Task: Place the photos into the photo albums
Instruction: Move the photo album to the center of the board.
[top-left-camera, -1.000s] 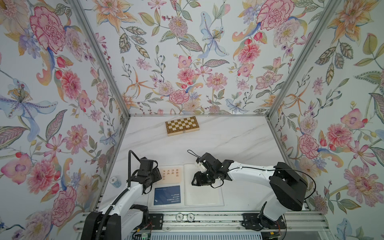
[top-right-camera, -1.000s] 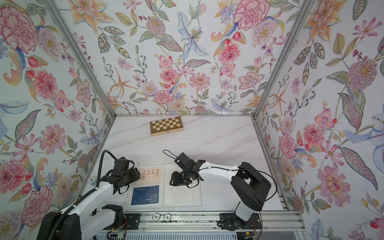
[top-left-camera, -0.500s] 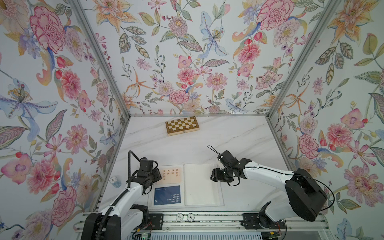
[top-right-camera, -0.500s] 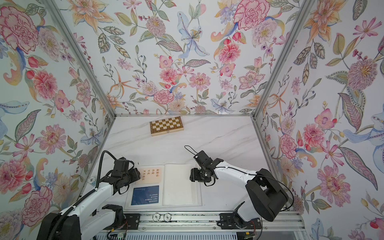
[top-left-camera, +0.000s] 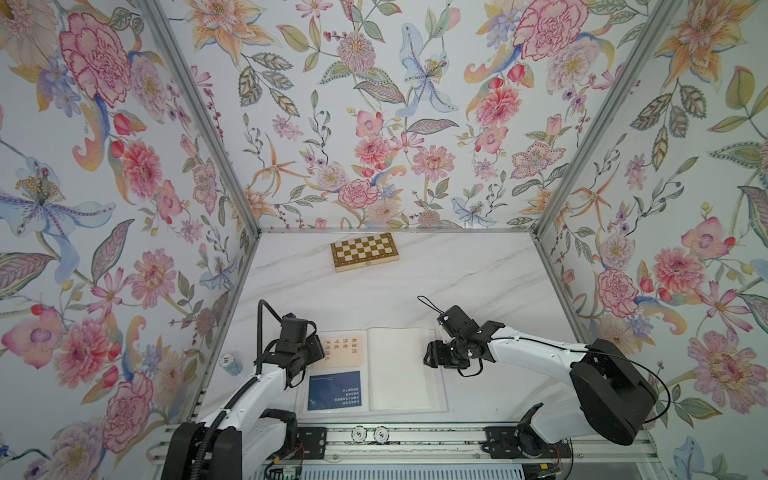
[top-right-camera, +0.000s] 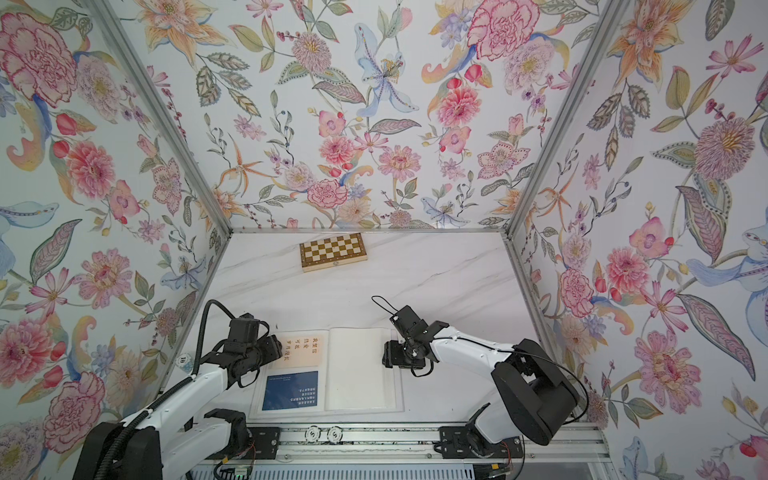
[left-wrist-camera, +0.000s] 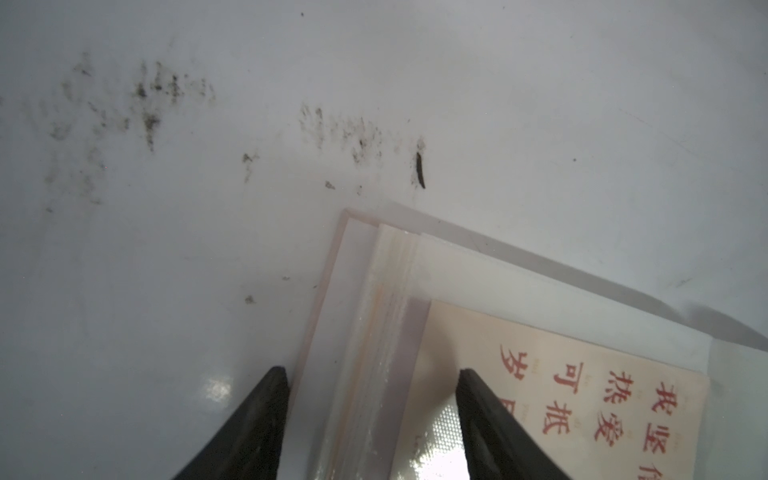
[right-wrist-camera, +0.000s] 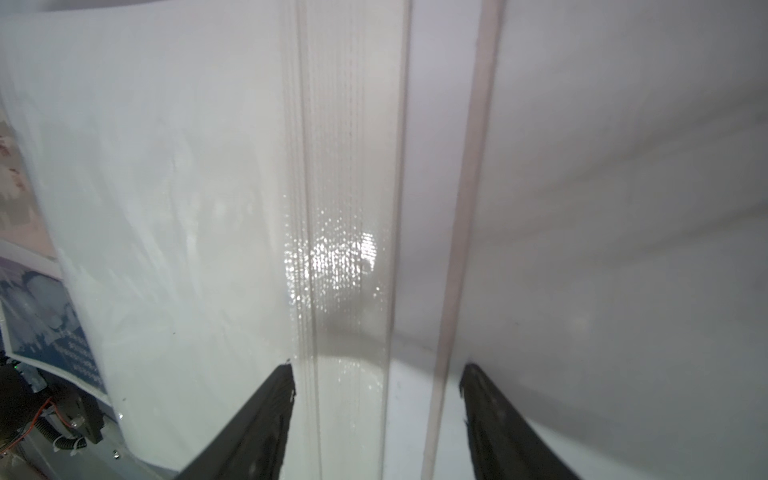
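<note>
White pages lie open at the counter's (top-left-camera: 415, 291) near edge: the photo album (top-left-camera: 399, 365) sits between both arms, spine running front to back. The left gripper (left-wrist-camera: 370, 374) is at the album's outer left edge, jaws open astride that edge, gripping nothing. A cream photo (top-left-camera: 345, 348) and a navy photo (top-left-camera: 334, 390) are sleeved on the left page. The blank right page lies just left of the right gripper (right-wrist-camera: 376, 370), whose jaws also stand open, empty. The right arm looks nearer that page; no loose photo shows.
</note>
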